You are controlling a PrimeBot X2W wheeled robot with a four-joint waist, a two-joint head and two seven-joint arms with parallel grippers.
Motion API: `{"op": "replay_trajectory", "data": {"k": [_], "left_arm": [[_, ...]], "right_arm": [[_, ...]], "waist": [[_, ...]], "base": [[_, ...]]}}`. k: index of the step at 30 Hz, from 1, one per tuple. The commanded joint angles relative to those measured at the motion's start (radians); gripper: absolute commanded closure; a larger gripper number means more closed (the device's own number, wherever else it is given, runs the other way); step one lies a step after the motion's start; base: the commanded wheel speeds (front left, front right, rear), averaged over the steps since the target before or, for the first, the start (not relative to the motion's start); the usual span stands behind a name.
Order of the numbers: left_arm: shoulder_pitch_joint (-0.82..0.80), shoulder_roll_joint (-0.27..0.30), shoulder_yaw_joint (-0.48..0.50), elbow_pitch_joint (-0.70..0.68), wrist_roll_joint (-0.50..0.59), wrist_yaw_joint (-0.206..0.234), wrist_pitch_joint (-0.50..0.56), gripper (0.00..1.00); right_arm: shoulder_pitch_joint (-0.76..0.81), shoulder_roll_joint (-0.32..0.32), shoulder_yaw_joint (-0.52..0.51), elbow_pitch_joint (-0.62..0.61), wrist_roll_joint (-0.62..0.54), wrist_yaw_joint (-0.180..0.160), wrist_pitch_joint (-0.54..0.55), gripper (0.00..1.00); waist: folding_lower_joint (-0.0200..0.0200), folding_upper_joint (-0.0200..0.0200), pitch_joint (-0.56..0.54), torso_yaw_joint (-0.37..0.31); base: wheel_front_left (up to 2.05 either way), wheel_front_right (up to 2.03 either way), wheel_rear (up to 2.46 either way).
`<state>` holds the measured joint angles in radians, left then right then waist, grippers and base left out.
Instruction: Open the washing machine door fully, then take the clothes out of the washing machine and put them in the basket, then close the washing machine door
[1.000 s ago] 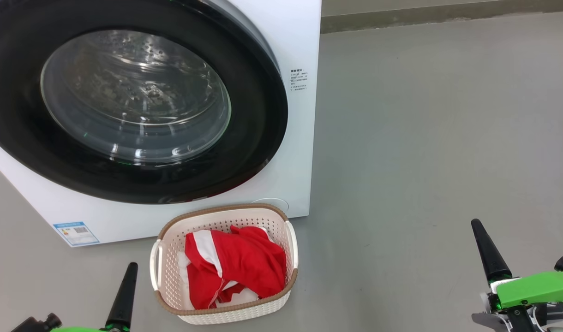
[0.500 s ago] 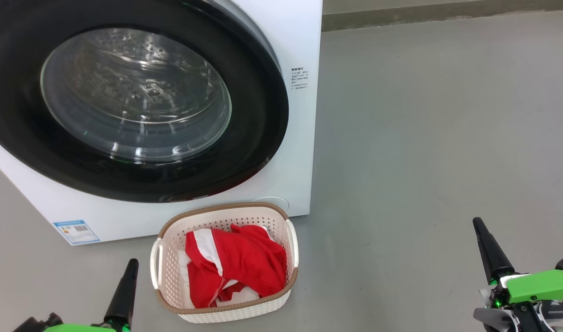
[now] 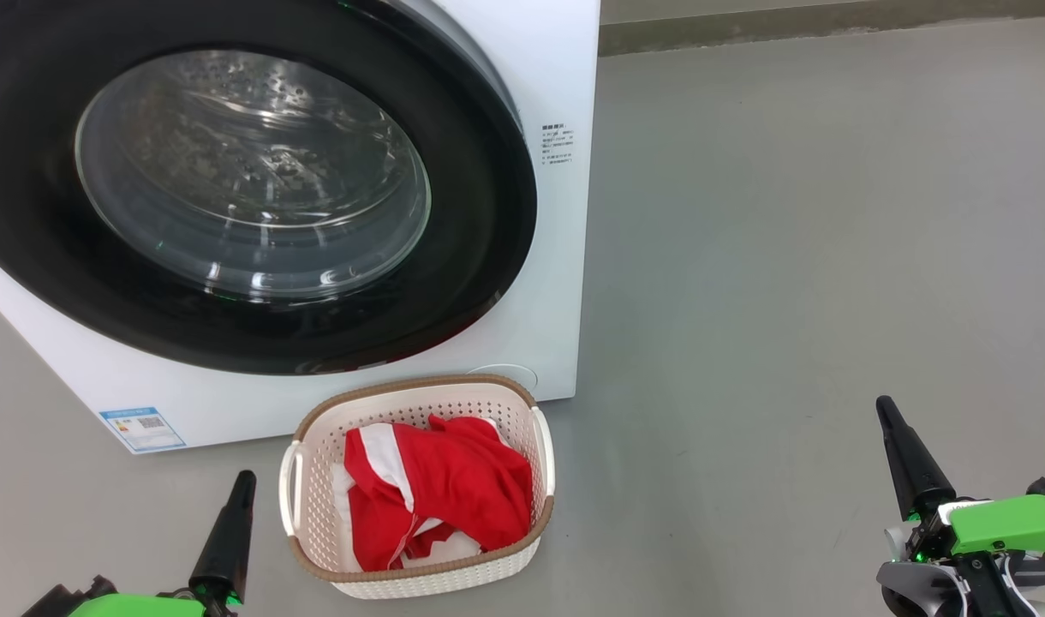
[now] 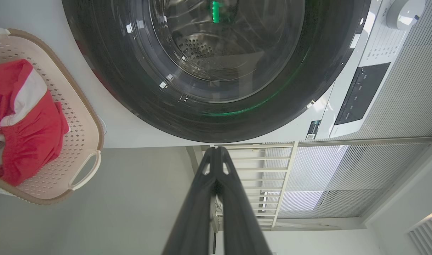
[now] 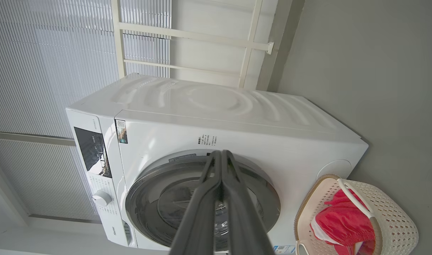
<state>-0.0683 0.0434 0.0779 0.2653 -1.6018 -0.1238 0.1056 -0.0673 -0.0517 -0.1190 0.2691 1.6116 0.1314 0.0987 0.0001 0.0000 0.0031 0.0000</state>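
Lower left: the left gripper [image 3: 244,482] hovers above the grey floor [image 3: 788,257], its two dark fingers pressed flat together and gripping nothing, tips aimed toward the machine. It stands just beside the basket's left handle without touching it.

Upper left to centre: the washing machine [image 3: 561,283], a white front-loader, stands on the floor with a small blue label [image 3: 141,428] at its lower front corner. The washing machine door [image 3: 480,214] appears closed against the cabinet front; through the bulging glass inside its glossy black rim the perforated steel drum is visible. No red fabric can be made out behind the glass.

Lower centre: the basket [image 3: 420,387] sits on the floor just in front of the machine's lower right corner, below the door. The clothes [image 3: 445,488], red with white panels, lie crumpled inside it, below the brown rim.

Right: bare floor extends to the wall base.

Lower right: the right gripper [image 3: 886,410] hovers well apart from the basket, fingers likewise clenched together on nothing, tips pointing toward the machine.
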Motion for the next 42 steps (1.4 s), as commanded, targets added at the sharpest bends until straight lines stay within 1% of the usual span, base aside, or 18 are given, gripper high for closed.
{"op": "replay_trajectory", "data": {"k": [1,42], "left_arm": [[-0.04,0.008,0.036,-0.02,-0.007,-0.007,0.008,1.0],[-0.04,0.007,0.036,-0.02,-0.006,-0.007,0.008,1.0]], "right_arm": [[-0.04,-0.006,0.014,-0.025,0.005,-0.001,0.007,1.0],[-0.04,-0.002,0.01,-0.025,0.001,-0.001,0.011,1.0]], "waist": [[-0.0001,0.0,0.0,0.0],[-0.0001,0.0,0.0,0.0]], "base": [[0.0,0.0,0.0],[0.0,0.0,0.0]]}}
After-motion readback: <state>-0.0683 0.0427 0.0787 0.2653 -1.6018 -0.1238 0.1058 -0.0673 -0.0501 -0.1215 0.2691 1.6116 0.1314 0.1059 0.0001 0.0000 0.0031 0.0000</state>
